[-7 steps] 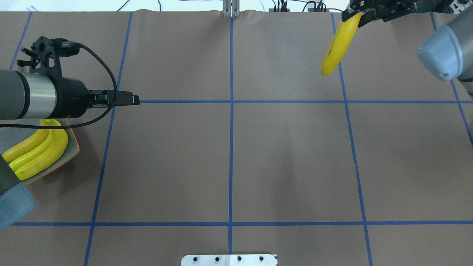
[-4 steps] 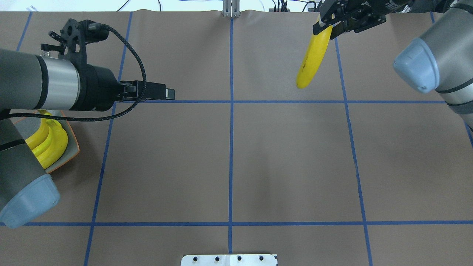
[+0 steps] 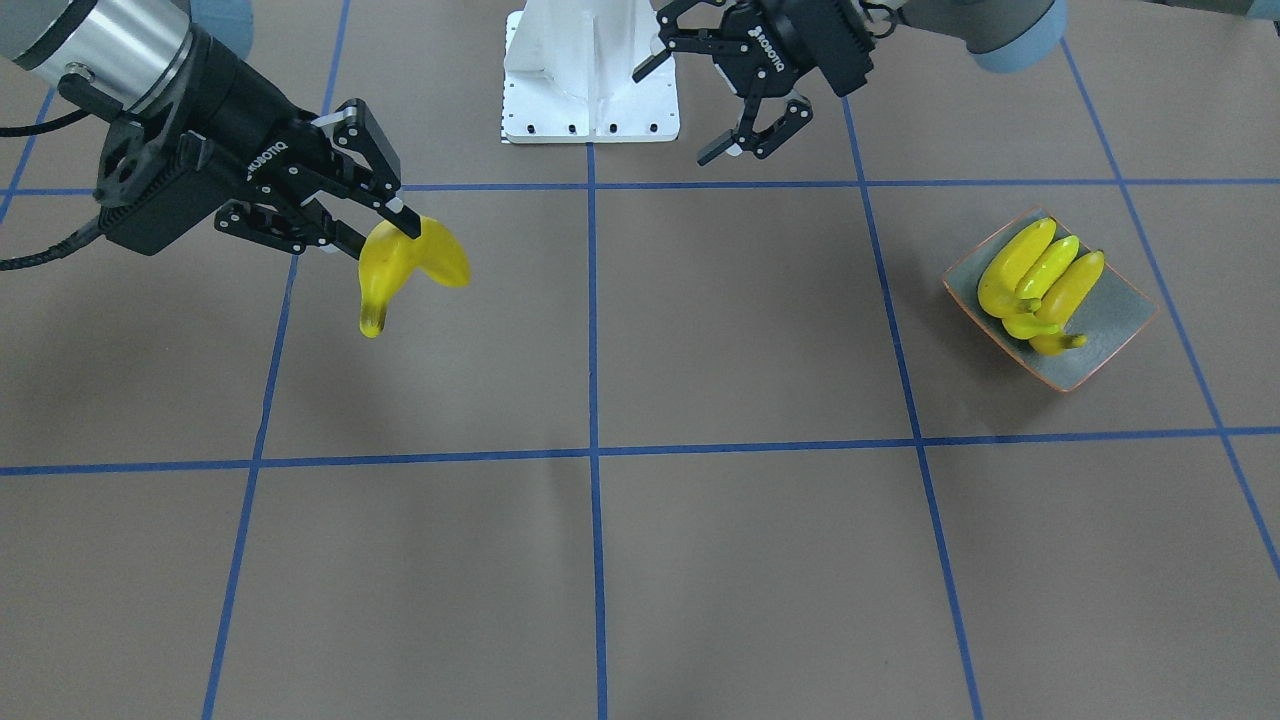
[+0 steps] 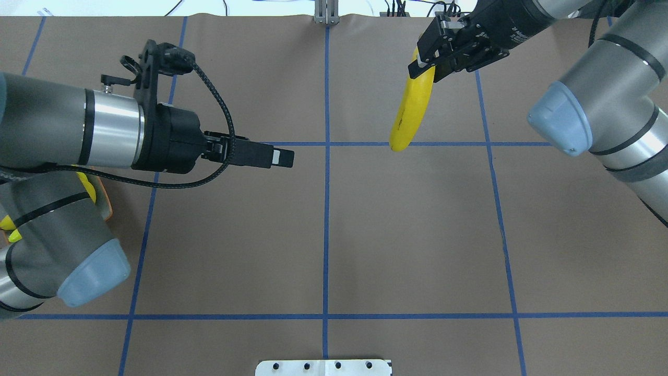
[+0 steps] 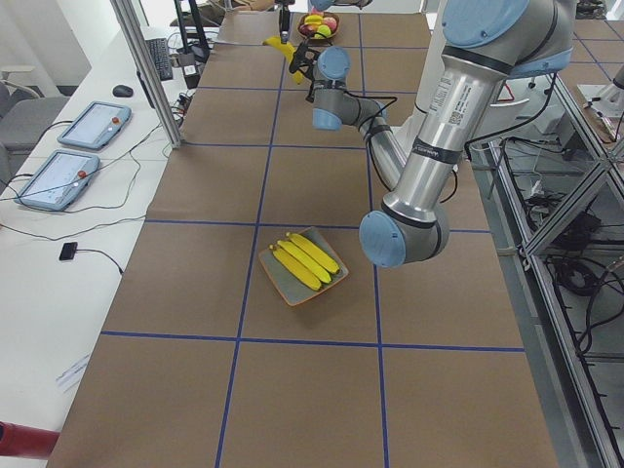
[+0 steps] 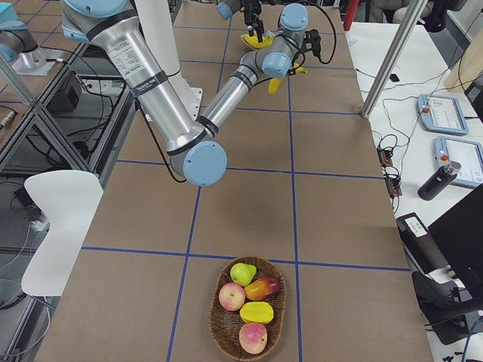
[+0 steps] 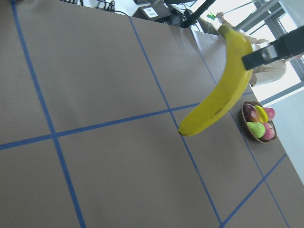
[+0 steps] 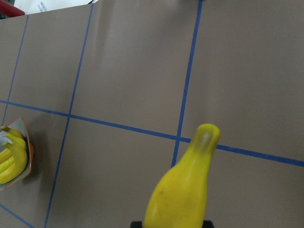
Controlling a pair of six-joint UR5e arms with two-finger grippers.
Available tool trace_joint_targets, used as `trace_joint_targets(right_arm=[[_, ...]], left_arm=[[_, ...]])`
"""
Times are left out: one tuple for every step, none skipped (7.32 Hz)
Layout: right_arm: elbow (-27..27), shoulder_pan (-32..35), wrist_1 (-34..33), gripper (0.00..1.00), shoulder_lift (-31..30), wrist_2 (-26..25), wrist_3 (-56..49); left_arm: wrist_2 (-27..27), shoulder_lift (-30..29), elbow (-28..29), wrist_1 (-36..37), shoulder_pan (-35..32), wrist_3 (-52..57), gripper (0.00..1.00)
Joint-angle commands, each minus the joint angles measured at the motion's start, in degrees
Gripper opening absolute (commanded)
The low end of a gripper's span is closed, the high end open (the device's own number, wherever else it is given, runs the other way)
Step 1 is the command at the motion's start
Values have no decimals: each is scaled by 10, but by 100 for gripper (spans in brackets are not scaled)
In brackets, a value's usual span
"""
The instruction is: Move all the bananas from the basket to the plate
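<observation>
My right gripper (image 3: 385, 225) is shut on the middle of one yellow banana (image 3: 405, 265), which hangs above the table. From overhead this banana (image 4: 412, 112) hangs near the far centre crossing, below the right gripper (image 4: 425, 62). My left gripper (image 3: 672, 116) is open and holds nothing. It points towards the banana (image 7: 221, 97) from a gap away. Three more bananas (image 3: 1030, 280) lie on the grey-green plate (image 3: 1110, 330). From overhead, my left arm hides most of the plate (image 4: 107, 209). The basket (image 6: 219, 332) stands at the table's right end.
The basket (image 7: 248, 124) holds apples, a pear and other fruit. The white robot base (image 3: 590, 90) sits at the near edge. Blue tape lines grid the brown table. Tablets and cables lie on a side bench (image 5: 68, 166).
My right arm has carried the banana left and a little nearer, towards the table's centre line. My left arm has reached right, away from the plate, towards the centre.
</observation>
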Motion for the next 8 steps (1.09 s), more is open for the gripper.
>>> trace_joint_targets(right_arm=[[18,-14,2,0,1,15,0],[25,-20,2,0,1,24,0],[32,-31,1,0,0,26,1],[41,-49,1,0,0,26,7],[46,-57,2,0,0,26,20],[56,-66,2,0,0,26,21],[61,-73,2,0,0,26,22],[68,-81,2,0,0,26,23]], left_arm=[[-42,-30,50,-92,5,0,99],[-43,-35,90,-167,5,-1,99],[-43,-42,126,-229,5,-3,99],[-42,-55,146,-259,5,-6,99],[-41,-56,148,-264,5,-7,99],[-39,-57,148,-265,5,-7,99],[-38,-58,148,-265,5,-7,99],[-38,-58,148,-265,7,-7,99]])
